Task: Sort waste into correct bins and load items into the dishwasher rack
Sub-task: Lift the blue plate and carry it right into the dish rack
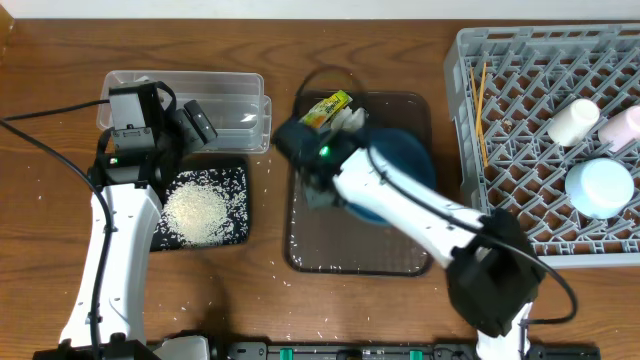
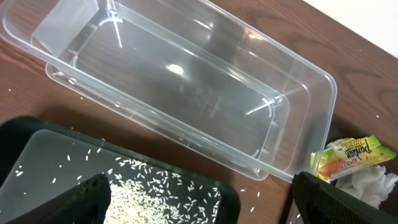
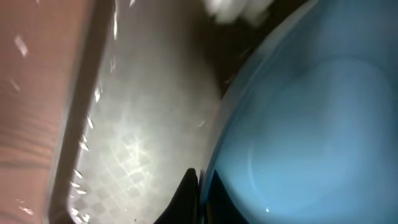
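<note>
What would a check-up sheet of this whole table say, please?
Surface: wooden table, stray rice grains scattered.
Job's things: rice heap in black tray; clear tub empty; snack wrapper, tissue on brown tray; dark-blue bowl held above it; chopsticks, white cup, pink cup, light-blue bowl in rack.
Clutter: only those stray grains.
Grippers: left gripper open, near the clear tub; right gripper holding the dark-blue bowl by its rim.
Cables: black cable to left arm.
Surroundings: nothing seen.
</note>
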### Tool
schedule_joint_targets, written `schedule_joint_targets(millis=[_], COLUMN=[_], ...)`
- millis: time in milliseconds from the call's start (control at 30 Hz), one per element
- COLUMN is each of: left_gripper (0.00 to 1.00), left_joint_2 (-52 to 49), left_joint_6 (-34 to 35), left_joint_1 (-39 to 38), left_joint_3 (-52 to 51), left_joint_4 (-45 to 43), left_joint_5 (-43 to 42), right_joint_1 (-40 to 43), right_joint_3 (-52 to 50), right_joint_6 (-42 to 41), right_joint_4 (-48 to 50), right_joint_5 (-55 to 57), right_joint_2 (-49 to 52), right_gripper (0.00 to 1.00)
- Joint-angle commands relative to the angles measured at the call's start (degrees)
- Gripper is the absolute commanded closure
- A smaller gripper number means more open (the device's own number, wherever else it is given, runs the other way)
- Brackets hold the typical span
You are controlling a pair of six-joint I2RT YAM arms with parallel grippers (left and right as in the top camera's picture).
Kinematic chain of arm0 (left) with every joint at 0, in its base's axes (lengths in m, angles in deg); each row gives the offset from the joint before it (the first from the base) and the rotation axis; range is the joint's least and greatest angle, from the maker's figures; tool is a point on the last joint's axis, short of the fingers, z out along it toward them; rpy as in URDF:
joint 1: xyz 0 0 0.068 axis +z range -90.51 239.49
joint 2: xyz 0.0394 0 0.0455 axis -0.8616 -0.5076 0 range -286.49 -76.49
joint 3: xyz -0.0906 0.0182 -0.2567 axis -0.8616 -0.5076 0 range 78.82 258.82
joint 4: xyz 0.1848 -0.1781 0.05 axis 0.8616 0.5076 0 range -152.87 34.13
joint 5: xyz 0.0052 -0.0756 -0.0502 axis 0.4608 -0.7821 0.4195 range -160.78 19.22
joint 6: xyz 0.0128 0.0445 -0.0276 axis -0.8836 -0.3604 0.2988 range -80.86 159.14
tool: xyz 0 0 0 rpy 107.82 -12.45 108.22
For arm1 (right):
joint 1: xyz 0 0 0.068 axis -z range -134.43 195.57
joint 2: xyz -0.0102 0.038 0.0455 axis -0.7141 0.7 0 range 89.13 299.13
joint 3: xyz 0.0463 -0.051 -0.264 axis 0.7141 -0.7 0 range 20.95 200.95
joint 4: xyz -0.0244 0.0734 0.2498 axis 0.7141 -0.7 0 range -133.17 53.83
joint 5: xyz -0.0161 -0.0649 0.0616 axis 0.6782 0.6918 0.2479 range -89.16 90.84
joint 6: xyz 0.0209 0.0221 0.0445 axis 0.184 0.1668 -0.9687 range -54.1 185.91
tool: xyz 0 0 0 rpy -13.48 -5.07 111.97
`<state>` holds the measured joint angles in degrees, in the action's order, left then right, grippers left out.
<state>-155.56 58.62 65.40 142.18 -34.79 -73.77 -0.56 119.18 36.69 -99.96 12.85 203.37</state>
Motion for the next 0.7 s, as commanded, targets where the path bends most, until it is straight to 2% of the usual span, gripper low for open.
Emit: schedule_joint_targets(millis=[0,100,267,433,667], left_gripper=[0.04,0.04,0.04,0.04,0.04], left_joint_2=[0.5,0.5,0.5,0.5,0.5], left_joint_6=[-0.3,-0.3,-0.3,-0.3,-0.3], left_joint_1=[0.2,0.2,0.2,0.2,0.2], left_joint_3=[0.3,0.3,0.3,0.3,0.3], left_joint_4=[0.0,0.0,0.0,0.0,0.0], left_joint_5=[0.7,0.7,0.7,0.7,0.7], right_joint_1=[5.9,11.3,23.7,38.6,53.7], right_joint_3=[8.4,11.9,12.7,12.3,12.1], right_joint_6=[4.0,8.3,15.5,21.6,22.4], right_joint_4=[-2.3,-2.1,2.6,8.6,20.4], right_joint_5=[5.5,2.8,-10.6,-36.2,-70.4], right_joint_2=[-5.5,-8.3,-12.9,-13.2,-8.9], right_gripper=[0.99,0.99,0.99,0.99,0.99])
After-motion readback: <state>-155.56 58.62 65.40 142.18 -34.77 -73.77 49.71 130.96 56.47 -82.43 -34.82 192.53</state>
